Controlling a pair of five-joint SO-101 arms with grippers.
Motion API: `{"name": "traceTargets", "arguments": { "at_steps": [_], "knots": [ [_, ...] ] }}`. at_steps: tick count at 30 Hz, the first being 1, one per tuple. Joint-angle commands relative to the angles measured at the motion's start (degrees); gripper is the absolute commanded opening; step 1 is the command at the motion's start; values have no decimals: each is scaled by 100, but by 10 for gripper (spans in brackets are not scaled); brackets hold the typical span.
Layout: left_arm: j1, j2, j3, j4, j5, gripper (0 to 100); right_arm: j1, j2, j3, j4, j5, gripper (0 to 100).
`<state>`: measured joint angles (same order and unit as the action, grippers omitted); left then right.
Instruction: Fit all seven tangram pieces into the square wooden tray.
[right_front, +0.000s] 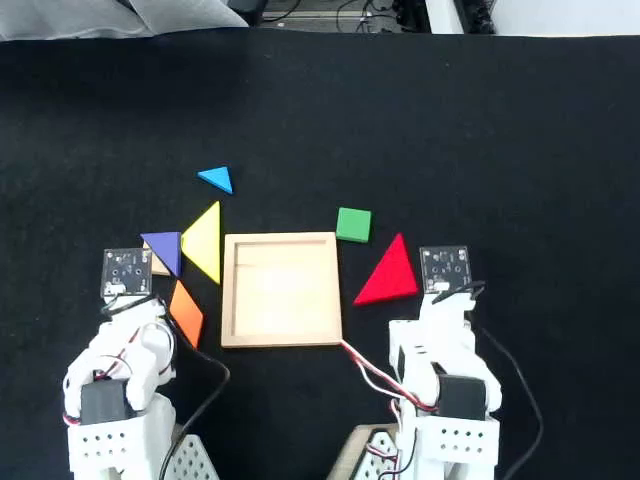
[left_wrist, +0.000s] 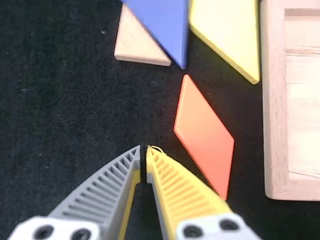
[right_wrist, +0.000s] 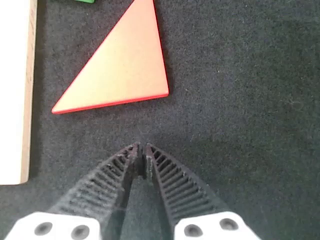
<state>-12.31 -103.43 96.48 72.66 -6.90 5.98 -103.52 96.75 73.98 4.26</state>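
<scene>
Right, the tray (right_front: 229, 290) is sitting empty mid-table and all seven pieces are lying outside it, so you're starting from zero.

Risks you're looking at:
- The purple triangle (left_wrist: 165, 25) is overlapping the plain wooden triangle (left_wrist: 135, 47) and crowding the yellow triangle (left_wrist: 227, 30). Pulling any one of them is likely dragging its neighbours along.
- The orange parallelogram (left_wrist: 205, 135) is lying near the tray's wall. A finger coming down on that side is risking a catch on the rim, and that would shove the loose tray.
- The pieces are lying flat and thin on the black cloth (right_front: 500, 150). I'm expecting the pads to skate over the tops rather than bite the edges.
- The blue triangle (right_front: 216, 179) and green square (right_front: 353, 224) are sitting farthest out, so you're probably stretching for those.

Pose: both arms are sitting folded back at the near edge, wrists aiming down. The left gripper (left_wrist: 144, 152) is hanging over cloth just beside the orange piece's near corner, fingers pressed together and carrying nothing. The right gripper (right_wrist: 141, 150) is likewise pinched together and empty, over bare cloth with the red triangle (right_wrist: 125, 65) just ahead. You're needing both spread before any approach.
</scene>
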Motion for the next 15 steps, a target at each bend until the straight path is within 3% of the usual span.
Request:
{"name": "traceTargets", "arguments": {
  "at_steps": [1, 9, 15],
  "knots": [
    [66, -44, 92, 0, 0, 30, -26, -435, -22, 44, 44, 11],
    [92, -44, 92, -9, -18, 30, -53, -435, -22, 44, 9, 11],
    [752, -53, 92, 0, -9, 30, -53, -453, -22, 44, 9, 11]
  ]
}}
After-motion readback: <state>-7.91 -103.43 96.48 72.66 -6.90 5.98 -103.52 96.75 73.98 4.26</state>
